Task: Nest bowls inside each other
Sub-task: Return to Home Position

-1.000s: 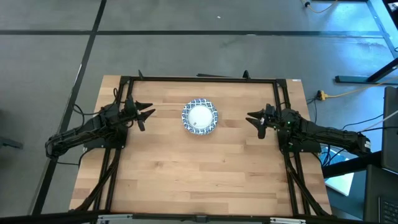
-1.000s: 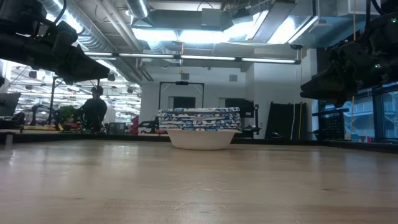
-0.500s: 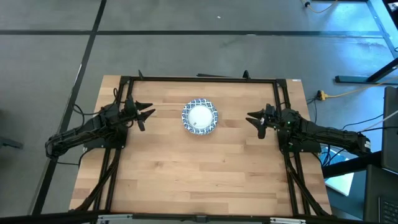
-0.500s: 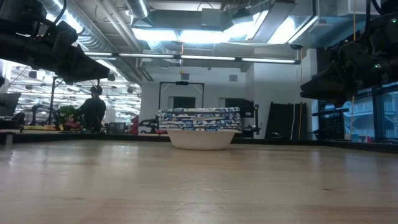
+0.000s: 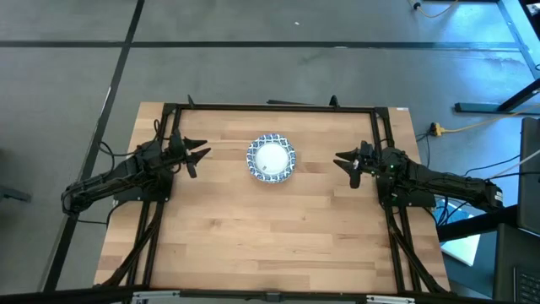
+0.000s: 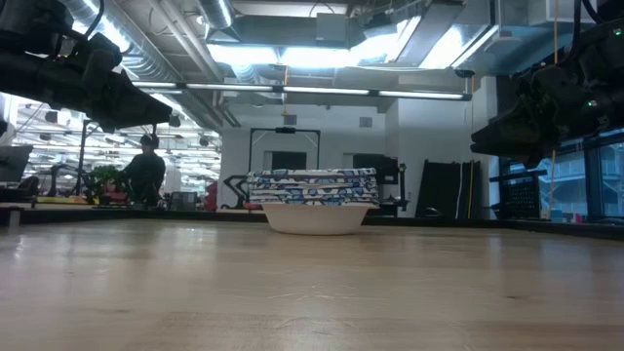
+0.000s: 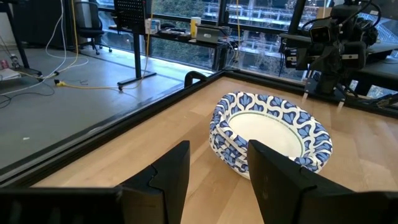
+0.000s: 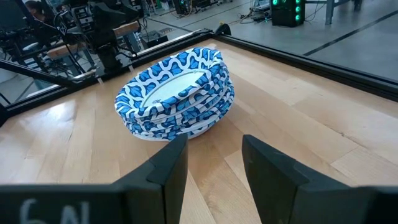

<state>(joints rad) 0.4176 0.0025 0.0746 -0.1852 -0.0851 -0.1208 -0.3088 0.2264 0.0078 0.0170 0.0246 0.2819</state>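
Note:
The bowls (image 5: 271, 158) sit as one nested stack of several, white inside with blue-and-white patterned rims, its bottom bowl resting on the wooden table's far middle. The stack (image 6: 312, 202) stands upright in the low view, and shows as stack (image 7: 268, 135) and stack (image 8: 176, 93) in the wrist views. My left gripper (image 5: 201, 154) hovers open to the stack's left, above the table. My right gripper (image 5: 342, 160) hovers open to its right, likewise off the table. Both point toward the stack, each well apart from it.
A black frame rail (image 5: 270, 107) runs along the table's far edge and down both sides. Bare wood (image 5: 270, 236) stretches from the stack to the near edge. In the room behind, a person (image 6: 146, 174) sits far off.

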